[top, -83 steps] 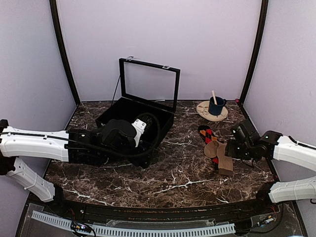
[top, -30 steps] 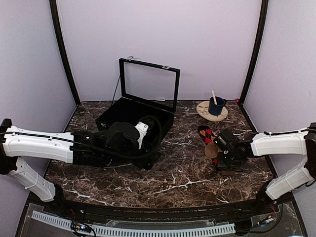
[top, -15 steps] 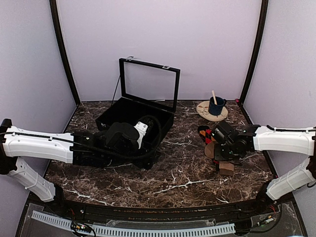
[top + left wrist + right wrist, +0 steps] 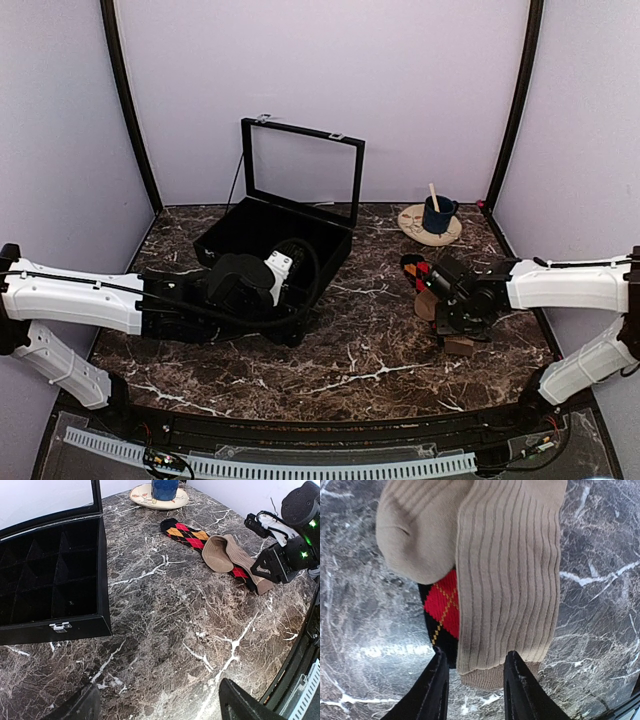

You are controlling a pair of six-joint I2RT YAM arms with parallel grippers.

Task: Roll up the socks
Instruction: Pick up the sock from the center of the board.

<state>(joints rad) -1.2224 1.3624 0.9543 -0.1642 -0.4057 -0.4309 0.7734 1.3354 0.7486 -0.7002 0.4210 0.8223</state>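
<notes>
Left claw [image 4: 159, 690] hangs wide open over the marble desk [image 4: 350, 365], just by the front wall of the black box [image 4: 50, 627], with nothing in it. Right of the box, the socks [image 4: 220, 550] lie flat on the desk as one long strip: argyle toe pointing to the far side at the blue cup [image 4: 437, 215] on its plate [image 4: 413, 228], tan ribbed cuff pointing at the near edge, and a tan bit folded over the middle. Right claw [image 4: 476, 655] sits right on that cuff end, jaws a little apart with the ribbing showing between them, not clamped on it.
</notes>
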